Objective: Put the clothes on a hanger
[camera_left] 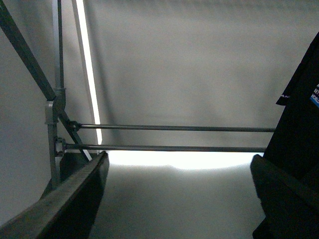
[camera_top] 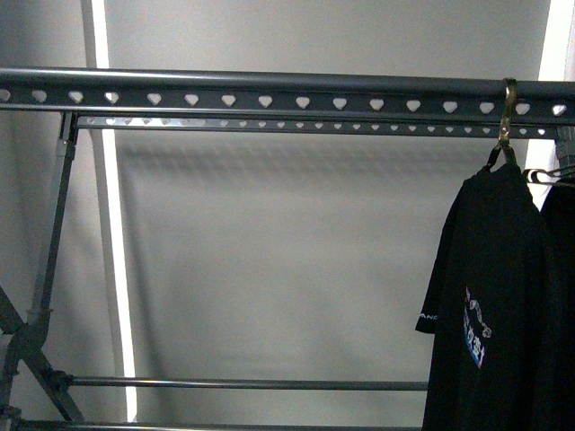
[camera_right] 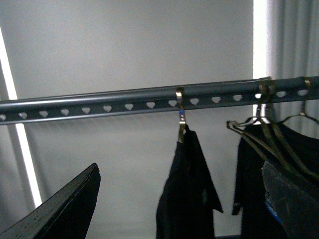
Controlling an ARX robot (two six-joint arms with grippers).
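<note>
- Task looks done, as I read it: black short-sleeved T-shirt with white lettering and a blue graphic (camera_top: 490, 296) hangs from a brass-coloured hook (camera_top: 508, 117) over the dark grey metal rack rail with heart-shaped holes (camera_top: 269, 97), near its right end.
- Right wrist cam: that shirt (camera_right: 187, 189) hangs free ahead of my right claw (camera_right: 184, 209), between the two fingers in line of sight but well apart from both. Claw wide open, holding nothing.
- Beyond it, more empty hangers (camera_right: 269, 134) and another dark garment (camera_right: 259, 174) crowd the rail end, so tight room on that side.
- Left claw (camera_left: 179, 199): spread wide, empty. Shirt sleeve (camera_left: 299, 99) sits just off its inner finger; lower crossbars (camera_left: 169, 137) and rack's side leg (camera_left: 55, 114) ahead.
- Left of the hook the rail is bare, lots of room. Nothing left but backing both arms off, I'd say.
</note>
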